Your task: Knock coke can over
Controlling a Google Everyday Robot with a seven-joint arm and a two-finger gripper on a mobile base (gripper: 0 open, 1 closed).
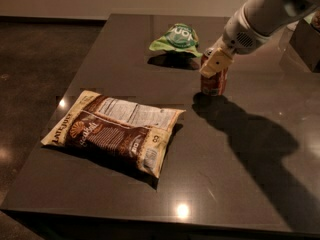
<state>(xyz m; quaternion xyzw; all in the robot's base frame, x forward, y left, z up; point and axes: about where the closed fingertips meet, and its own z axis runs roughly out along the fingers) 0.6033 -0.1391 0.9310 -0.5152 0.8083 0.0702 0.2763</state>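
Brown chip bag [117,134] lies flat at eight o'clock on the surface [240,184], with the green bag [177,38] at twelve. Coke can [214,85] stands upright at two. The claw [215,63] is against its top, likely set high for tipping leverage; how far open it is, I cannot tell.

end effector [215,63]: hanging low over the far right part of the counter [250,184]
brown chip bag [116,134]: lying flat, well left of the end effector and nearer the camera, white label panel facing up
green chip bag [176,38]: sitting crumpled near the end effector, to its left and farther back
floor [35,59]: showing dark beyond the counter's left edge, far left of the end effector
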